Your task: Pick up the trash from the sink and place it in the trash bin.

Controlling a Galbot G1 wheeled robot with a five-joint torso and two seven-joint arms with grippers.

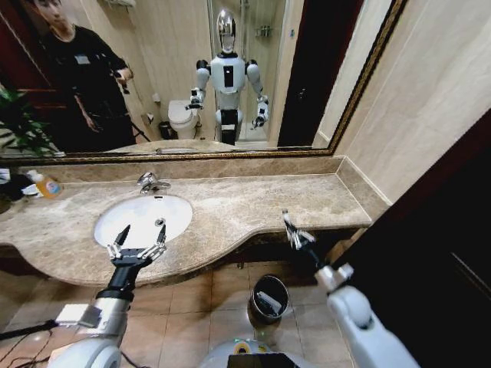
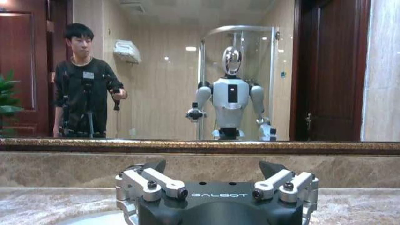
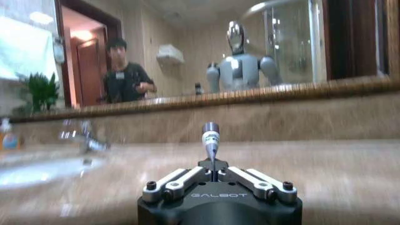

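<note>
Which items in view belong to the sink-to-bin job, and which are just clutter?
Job: sink; trash bin; small tube in right hand; left hand, open over sink.
Clutter: bottle with orange label; faucet; plant.

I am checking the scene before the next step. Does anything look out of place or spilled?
Nothing is spilled or damaged. The right end effector is shut on a small tube above the counter, not yet over the trash bin. The left end effector hovers open over the sink.
</note>
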